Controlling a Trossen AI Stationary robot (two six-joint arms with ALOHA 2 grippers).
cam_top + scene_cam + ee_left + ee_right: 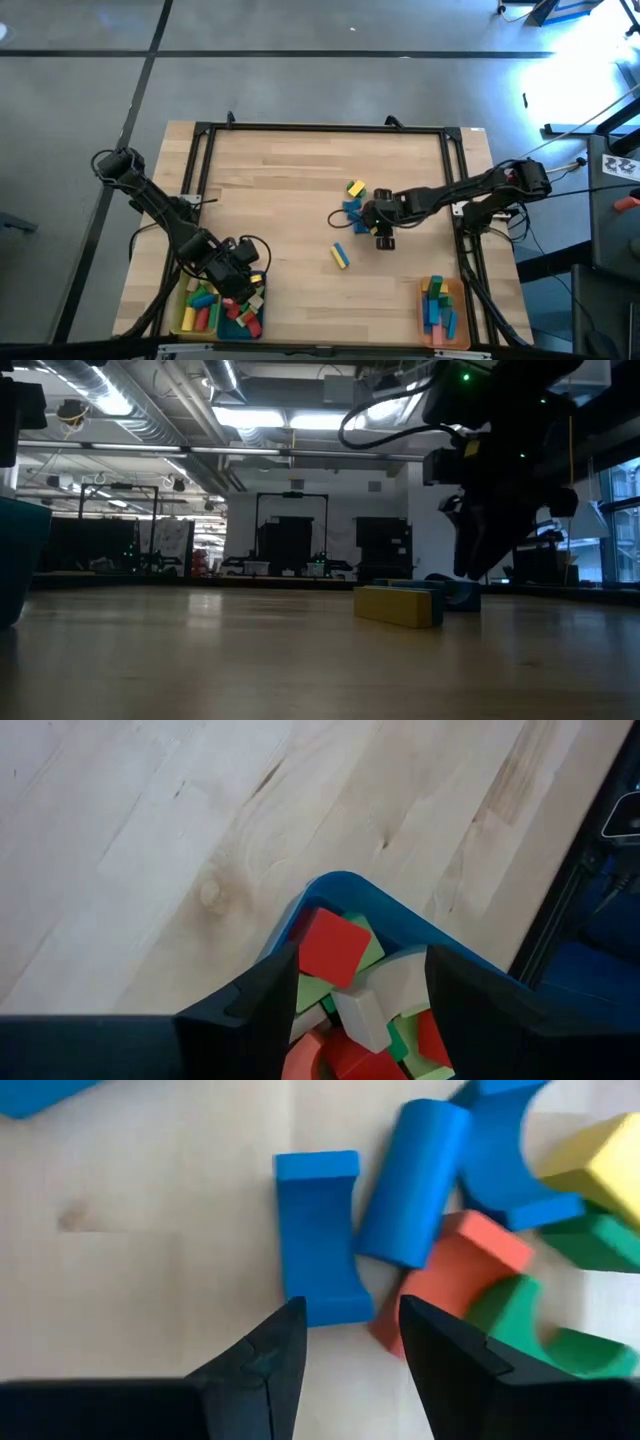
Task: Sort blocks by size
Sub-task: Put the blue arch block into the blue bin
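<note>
Several loose blocks (pixel 354 204) lie in a cluster right of the table's middle. In the right wrist view they are a blue arch block (pixel 318 1235), a blue bar (pixel 414 1180), a red block (pixel 455 1270), and green and yellow ones. My right gripper (pixel 352 1350) hangs open just above them, its fingertips on either side of the blue arch block's near end. A yellow and blue block (pixel 340 256) lies apart, nearer the front. My left gripper (pixel 355 1020) stands open over the teal tray (pixel 340 885), above red, green and pale blocks lying in it.
A yellow tray (pixel 197 312) and the teal tray (pixel 243 318) with blocks stand at the front left. An orange tray (pixel 440 312) with blocks is at the front right. A black frame (pixel 320 128) runs round the table. Bare wood lies in the middle and at the back.
</note>
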